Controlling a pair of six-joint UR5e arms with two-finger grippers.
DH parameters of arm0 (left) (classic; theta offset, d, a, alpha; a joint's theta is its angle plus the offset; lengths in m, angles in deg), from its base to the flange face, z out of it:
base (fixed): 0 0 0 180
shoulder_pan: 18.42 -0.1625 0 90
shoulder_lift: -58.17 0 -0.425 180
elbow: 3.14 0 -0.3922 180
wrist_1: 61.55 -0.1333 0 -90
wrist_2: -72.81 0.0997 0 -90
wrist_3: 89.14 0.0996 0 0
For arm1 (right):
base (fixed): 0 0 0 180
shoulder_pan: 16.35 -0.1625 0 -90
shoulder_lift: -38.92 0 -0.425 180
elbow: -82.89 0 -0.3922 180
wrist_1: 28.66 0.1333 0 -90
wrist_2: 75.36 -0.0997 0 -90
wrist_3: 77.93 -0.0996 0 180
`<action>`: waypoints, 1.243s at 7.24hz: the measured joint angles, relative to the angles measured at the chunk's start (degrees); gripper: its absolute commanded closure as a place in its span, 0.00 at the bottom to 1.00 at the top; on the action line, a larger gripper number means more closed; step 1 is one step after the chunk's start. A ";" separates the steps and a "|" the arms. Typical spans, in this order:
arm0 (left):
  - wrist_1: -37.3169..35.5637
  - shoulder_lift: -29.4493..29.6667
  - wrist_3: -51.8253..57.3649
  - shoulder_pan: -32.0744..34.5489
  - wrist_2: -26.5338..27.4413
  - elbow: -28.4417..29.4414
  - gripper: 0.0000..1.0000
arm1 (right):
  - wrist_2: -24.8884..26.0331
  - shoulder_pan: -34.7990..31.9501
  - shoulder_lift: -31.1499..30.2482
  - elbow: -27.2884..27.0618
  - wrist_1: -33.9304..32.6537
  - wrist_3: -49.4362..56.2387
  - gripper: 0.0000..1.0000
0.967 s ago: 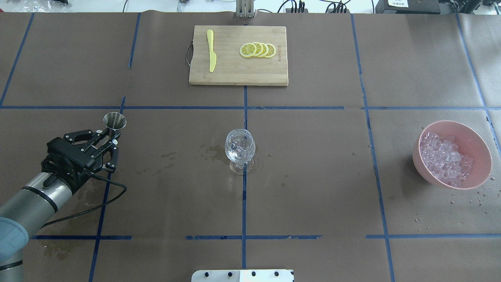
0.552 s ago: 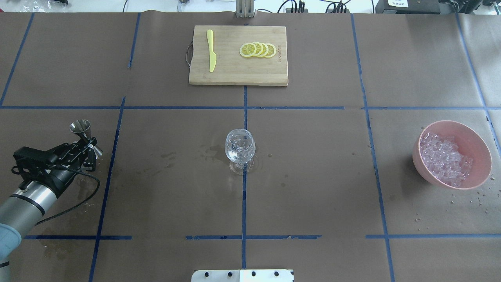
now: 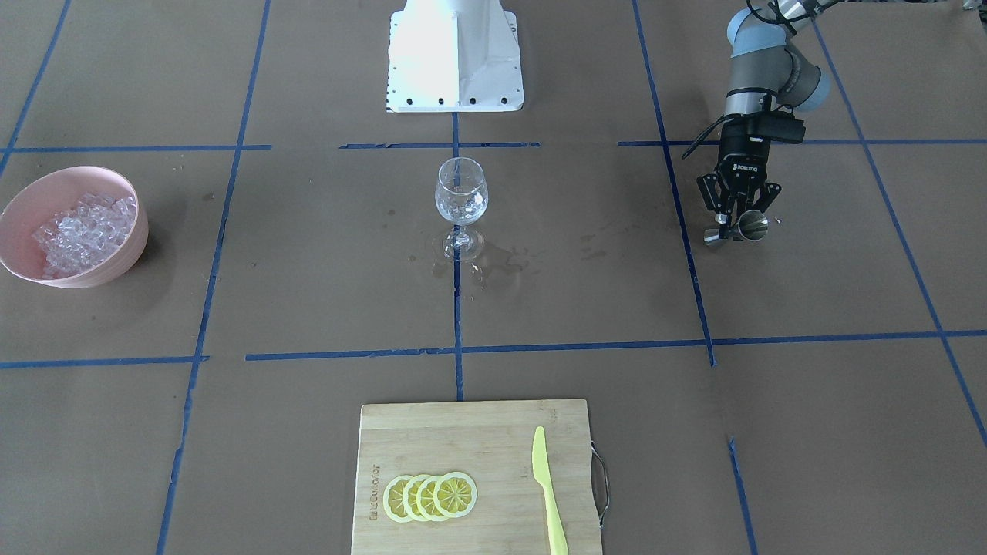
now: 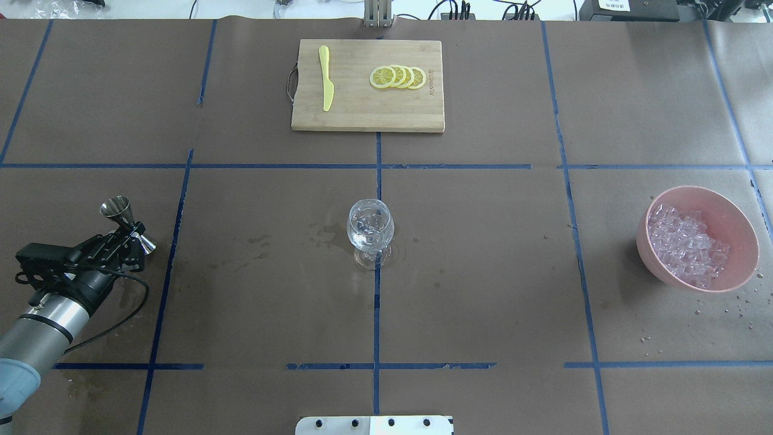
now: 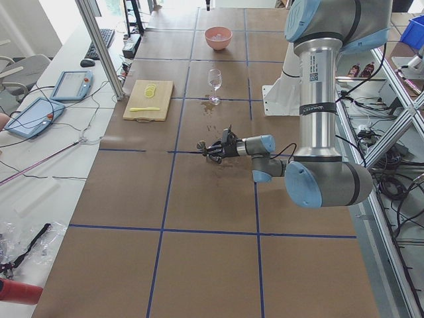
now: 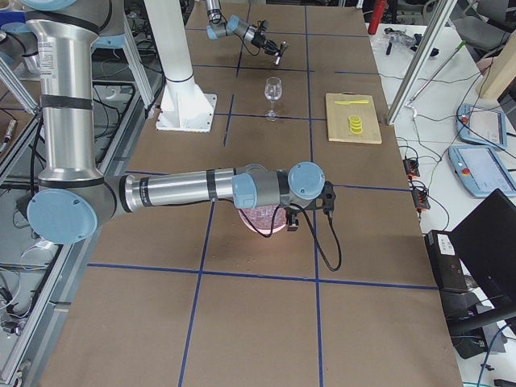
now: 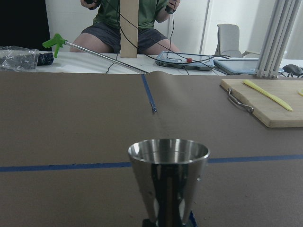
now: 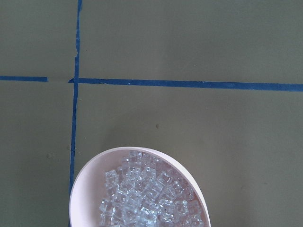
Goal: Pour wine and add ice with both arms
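A round pink bowl (image 4: 737, 223) heaped with clear ice cubes (image 4: 685, 244) sits below the right gripper (image 6: 290, 221), jaws impossible to tell, a clear stemmed wine glass (image 4: 370, 226) stands mid-table, and the left gripper (image 4: 134, 229) clamps a tilted steel jigger (image 4: 116, 208), well apart.

Brown paper covers the table (image 4: 483, 272), crossed by a grid of blue tape lines (image 4: 377, 302), with darker wet blotches (image 3: 501, 262) around the foot of the clear wine glass (image 4: 370, 226). At the far right a pink bowl (image 4: 740, 220) holds clear, glassy ice (image 4: 685, 244). On the far pale bamboo cutting board (image 4: 362, 109) lie a yellow knife (image 4: 327, 78) and yellow lemon slices (image 4: 398, 77). The jigger (image 7: 168, 177) is mirror-bright silver. The left gripper (image 3: 739, 218) is black with white lettering, on a grey left arm (image 3: 759, 77) with light-blue caps. The stand (image 3: 455, 54) is white.
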 measured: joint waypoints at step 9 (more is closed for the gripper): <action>0.09 0.04 -4.71 -6.10 17.52 2.04 1.00 | 0.00 0.07 0.05 -0.10 0.00 0.00 0.00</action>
